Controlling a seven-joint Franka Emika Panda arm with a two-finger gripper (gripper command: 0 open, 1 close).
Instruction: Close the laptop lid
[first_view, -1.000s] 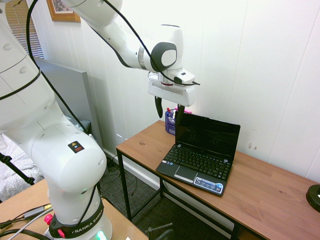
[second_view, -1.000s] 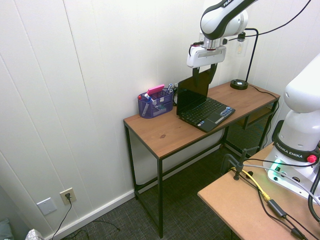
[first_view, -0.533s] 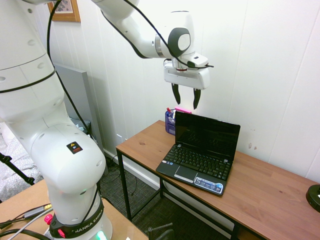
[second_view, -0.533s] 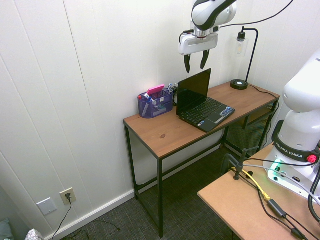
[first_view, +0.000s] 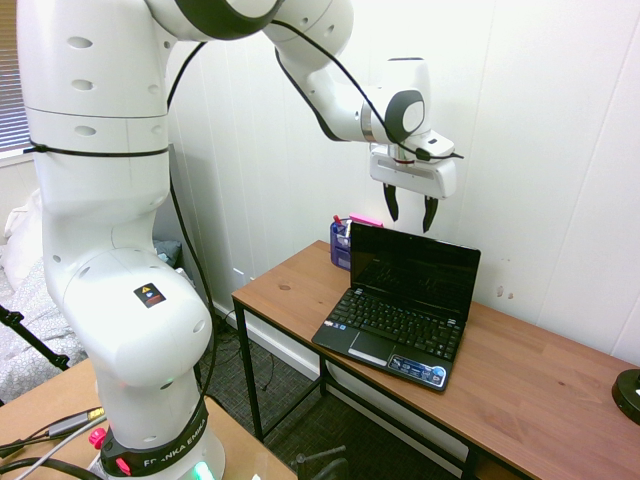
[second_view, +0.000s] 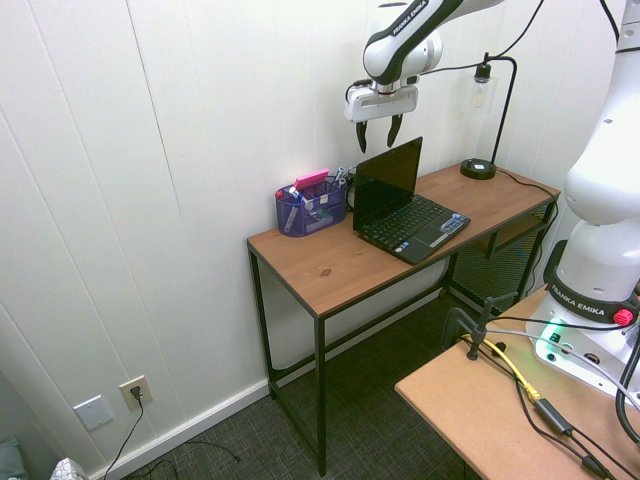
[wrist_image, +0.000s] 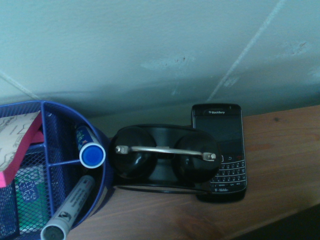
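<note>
With gripper (first_view: 411, 215) fingers apart and empty, hung above the raised lid (first_view: 415, 267), probably to get behind it for pushing.

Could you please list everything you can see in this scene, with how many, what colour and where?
laptop: one, black, open on the desk
lid: one, black, raised at the laptop's back
desk: one, brown top, black frame, against the wall
organiser: one, blue-purple mesh, beside the laptop
markers: two, grey and blue, in the organiser
pink item: one, in the organiser
phone: one, black, on the desk near the organiser
lamp: one, black, at the desk's far end from the organiser
outlet: one, beige, low on the wall
arm: one, white, reaching over the desk
fingers: two, black, apart above the lid
</note>
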